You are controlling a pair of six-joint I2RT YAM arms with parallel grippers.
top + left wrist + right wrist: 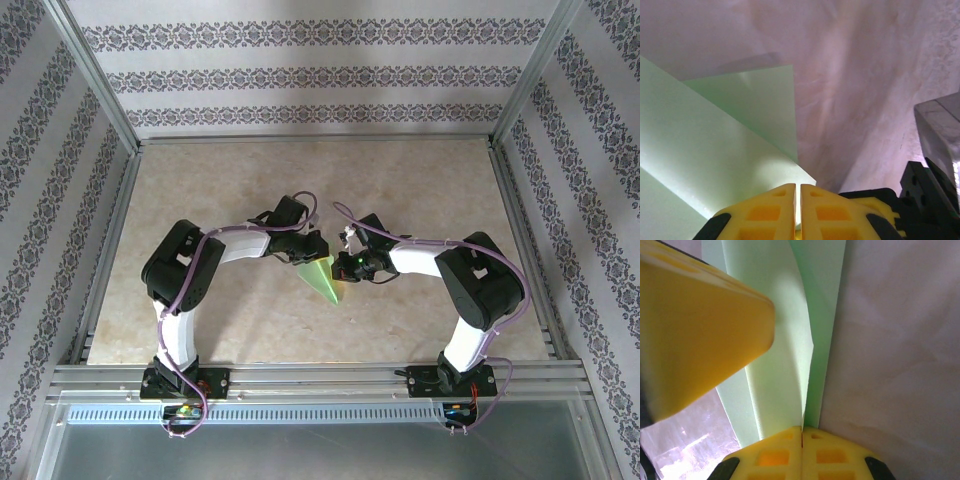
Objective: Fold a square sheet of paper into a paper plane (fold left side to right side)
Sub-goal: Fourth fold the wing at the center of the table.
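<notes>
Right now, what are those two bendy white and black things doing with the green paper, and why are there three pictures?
They are two robot arms bolted to a table. One picture looks down from above. The other two come from small cameras on each arm's wrist, so you see the yellow jaws up close. Between the arms is the green paper, already folded to a point. The left gripper is still closing its jaws near an edge of the paper. The right gripper pinches it along a fold. The big yellow blur in the right wrist picture is probably the other arm's jaw.

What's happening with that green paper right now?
Left gripper still closing, right gripper shut on the folded green paper. Paper held above the table. Nothing in the way.
</notes>
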